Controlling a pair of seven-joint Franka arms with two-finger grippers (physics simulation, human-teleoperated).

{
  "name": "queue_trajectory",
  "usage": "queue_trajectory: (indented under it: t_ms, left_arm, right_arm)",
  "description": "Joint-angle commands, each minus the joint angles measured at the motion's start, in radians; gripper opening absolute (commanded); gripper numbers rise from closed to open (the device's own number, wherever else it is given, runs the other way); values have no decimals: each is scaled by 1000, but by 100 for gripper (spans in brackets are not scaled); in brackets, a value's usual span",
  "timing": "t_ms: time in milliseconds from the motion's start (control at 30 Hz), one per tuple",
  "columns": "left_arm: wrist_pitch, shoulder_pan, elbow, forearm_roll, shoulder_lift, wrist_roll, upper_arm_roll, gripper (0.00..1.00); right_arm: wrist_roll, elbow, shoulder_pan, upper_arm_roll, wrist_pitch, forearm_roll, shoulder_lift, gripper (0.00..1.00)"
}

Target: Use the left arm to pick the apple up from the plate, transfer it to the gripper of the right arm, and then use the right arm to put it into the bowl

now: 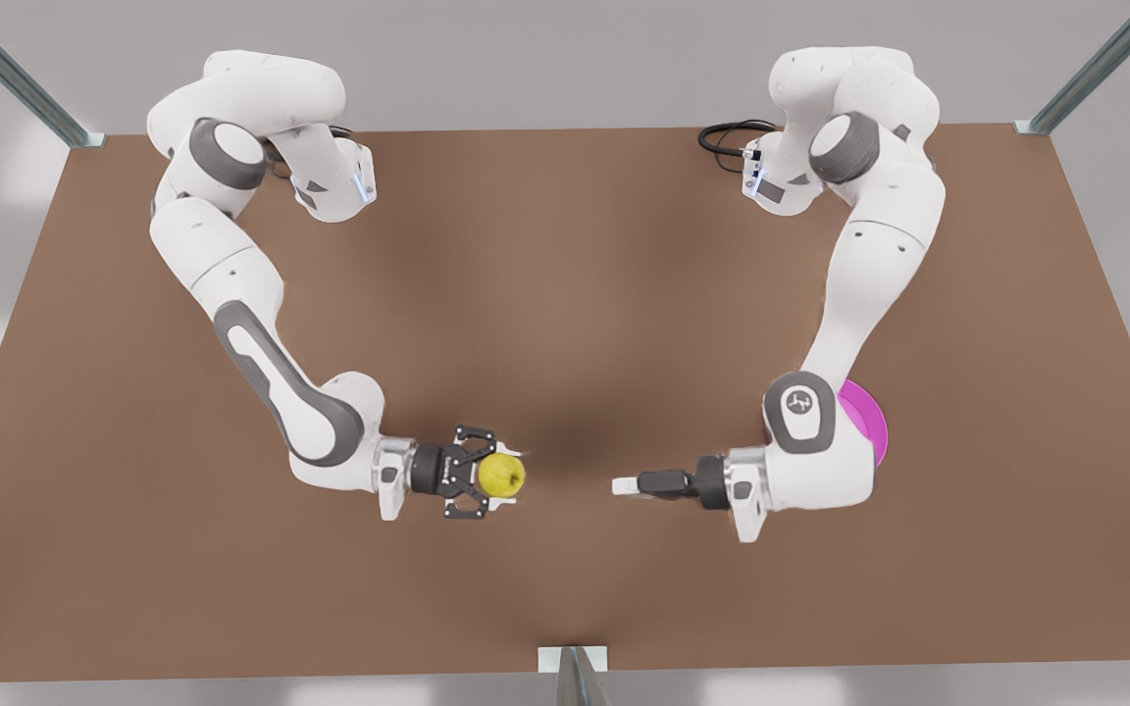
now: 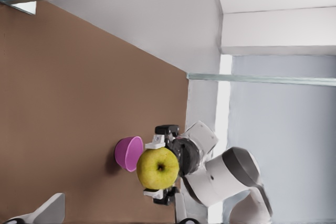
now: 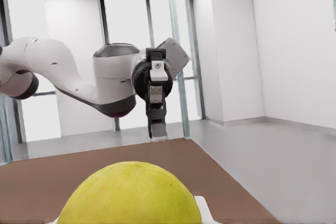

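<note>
Right pincer (image 1: 498, 478) grips the apple (image 1: 502, 477) above the desk (image 1: 565, 294); left pincer (image 1: 624, 484) waits facing the apple, clenched or released I cannot tell; a slack grip might drop it short of the bowl (image 2: 128, 153).

Yellow-green apple (image 1: 502, 476) held off table, stem dimple sideways; pink plate (image 1: 869, 420) half hidden; bowl (image 2: 129, 153) upright
</note>
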Motion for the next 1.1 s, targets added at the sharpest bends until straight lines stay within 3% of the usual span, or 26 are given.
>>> queue_trajectory:
  t_ms: [0,33,100,167,200,233,267,333,433,667,733,800,1067]
  left_arm:
    - [-588,24,0,734,-164,-247,-11,100]
    - [-720,13,2,895,-192,-253,-12,100]
    - [-872,93,5,956,-256,-289,-1,100]
    - [-888,231,3,946,-296,-310,-53,100]
    - [-646,242,-318,853,-533,-198,118,100]
    - [-408,20,-658,682,-787,-124,422,100]
    - [-434,-53,-681,674,-796,-127,471,100]
    - [-484,-79,-611,674,-760,-156,468,100]
    - [-537,-80,-564,667,-752,-161,388,100]
    - [-606,-70,-557,665,-747,-153,388,100]
    - [-613,-65,-555,665,-749,-153,390,100]
    - [-621,-65,-555,665,-749,-153,390,100]
    - [-633,-62,-555,665,-747,-153,391,100]
  right_arm:
    - [4,-72,-70,-15,-23,-121,-72,60]
    - [48,-121,-104,-41,-28,-214,-119,60]
    - [214,-170,-116,-168,-115,-527,-216,60]
    - [323,-169,-113,-266,-229,-784,-284,60]
    - [352,-169,-108,-314,-295,-899,-316,60]
    - [383,-167,-118,-323,-331,-994,-327,60]
    - [408,-169,-113,-352,-353,-1066,-340,60]
    - [492,-184,-110,-357,-361,-1200,-354,60]
    - [659,-184,-69,-355,-356,-1410,-365,60]
    - [676,-187,-32,-357,-359,-1459,-373,60]
    - [701,-216,131,-516,-322,-1430,-422,61]
    - [714,-221,209,-584,-287,-1424,-434,61]
    - [780,-272,221,-595,-157,-1428,-408,61]
